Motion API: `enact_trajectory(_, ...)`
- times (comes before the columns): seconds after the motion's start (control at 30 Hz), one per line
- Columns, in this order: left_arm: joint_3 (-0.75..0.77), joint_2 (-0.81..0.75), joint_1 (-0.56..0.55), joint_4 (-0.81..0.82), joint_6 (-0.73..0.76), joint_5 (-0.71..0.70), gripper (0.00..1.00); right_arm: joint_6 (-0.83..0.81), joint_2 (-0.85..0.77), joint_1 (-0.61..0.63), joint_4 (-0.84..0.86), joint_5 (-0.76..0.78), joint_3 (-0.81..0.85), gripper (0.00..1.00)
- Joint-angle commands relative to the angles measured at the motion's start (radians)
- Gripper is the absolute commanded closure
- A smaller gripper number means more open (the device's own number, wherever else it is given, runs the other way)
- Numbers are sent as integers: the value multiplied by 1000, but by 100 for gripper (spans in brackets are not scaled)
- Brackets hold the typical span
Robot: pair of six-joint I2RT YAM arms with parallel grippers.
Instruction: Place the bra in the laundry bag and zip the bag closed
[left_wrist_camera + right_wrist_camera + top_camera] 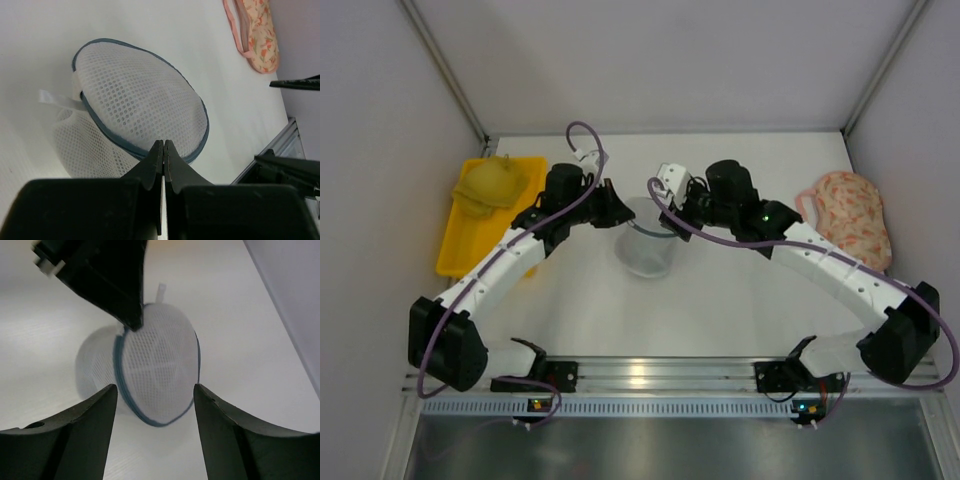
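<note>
**Risk: zipping the bag with no bra in it**

Left gripper [164, 145] pinched fully shut, tips at zipper rim [107, 127] of laundry bag [145, 100]. Cannot confirm an actual hold, so risk of dropping the upright dome half. Right gripper [155, 390] spread wide, empty, bag just ahead. Risk of crushing mesh if closed here. Black bra not visible anywhere, nothing dark through mesh. Farther out, wrong-pick hazards: mustard-yellow bra [492, 183] on yellow tray [460, 250], pink floral bra [850, 215].
</note>
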Motion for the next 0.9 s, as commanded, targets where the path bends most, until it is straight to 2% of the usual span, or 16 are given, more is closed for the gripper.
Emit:
enact_trajectory(0.0, 42, -31, -30, 62, -58, -28, 100, 63, 25, 78, -4, -44, 74, 37)
enact_trajectory(0.23, 47, -19, -39, 62, -85, -23, 100, 63, 120, 155, 15, -27, 74, 40)
enact_trajectory(0.4, 41, -28, -40, 62, -74, 0, 100, 24, 142, 156, 74, 34, 50, 42)
enact_trajectory(0.67, 16, -40, -39, 62, -69, 23, 100, -47, 131, 153, 99, 31, 46, 43)
enact_trajectory(0.77, 18, -37, -39, 62, -77, 26, 100, -70, 150, 150, 85, 24, 40, 49)
enact_trajectory(0.87, 25, -37, -39, 64, -69, 26, 100, -95, 174, 152, 70, 42, 33, 67)
